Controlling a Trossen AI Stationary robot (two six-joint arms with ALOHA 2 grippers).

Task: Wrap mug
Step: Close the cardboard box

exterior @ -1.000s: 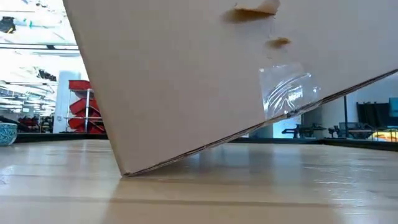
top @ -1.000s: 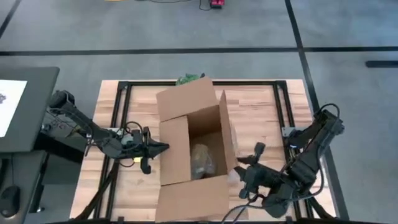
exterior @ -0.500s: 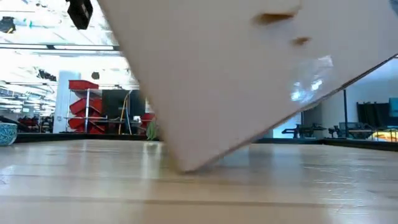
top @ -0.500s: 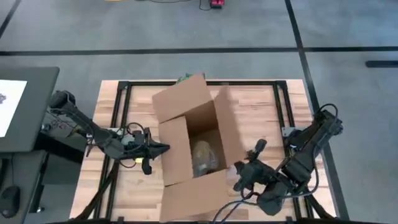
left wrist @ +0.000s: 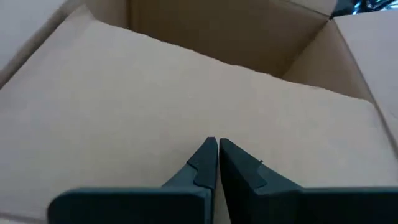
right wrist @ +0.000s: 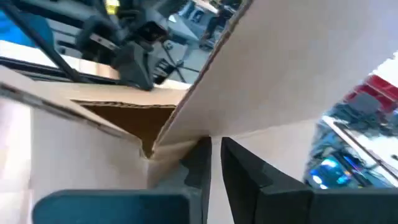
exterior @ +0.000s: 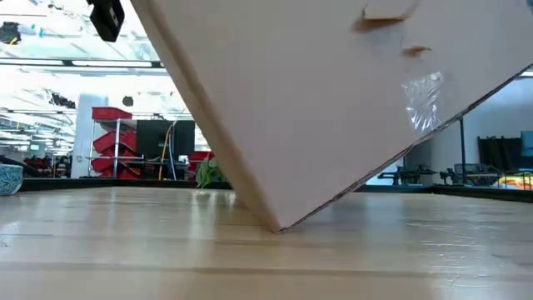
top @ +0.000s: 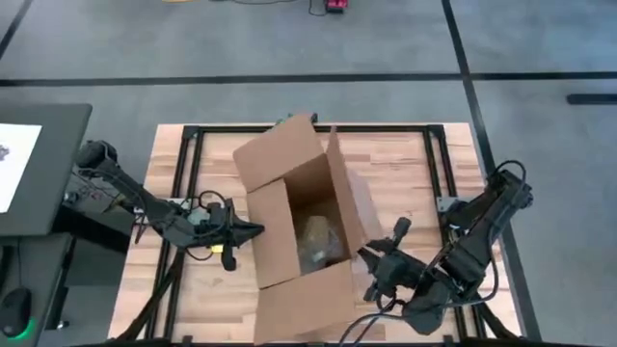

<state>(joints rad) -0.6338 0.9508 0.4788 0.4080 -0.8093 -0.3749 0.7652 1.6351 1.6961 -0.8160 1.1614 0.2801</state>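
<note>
Near edge of worktop [top: 405,164]: right tool [top: 371,253], fingers pinching the right side flap of the cardboard box [top: 294,207]. Box tipped, resting on one bottom edge in the low view. Plastic-wrapped mug [top: 316,241] lies on the box floor. Left tool [top: 253,229], fingers pressed together, tips against the box's left flap. Far flap stands open.

Plain tan cardboard box [top: 294,226], black arms [top: 145,207]
</note>
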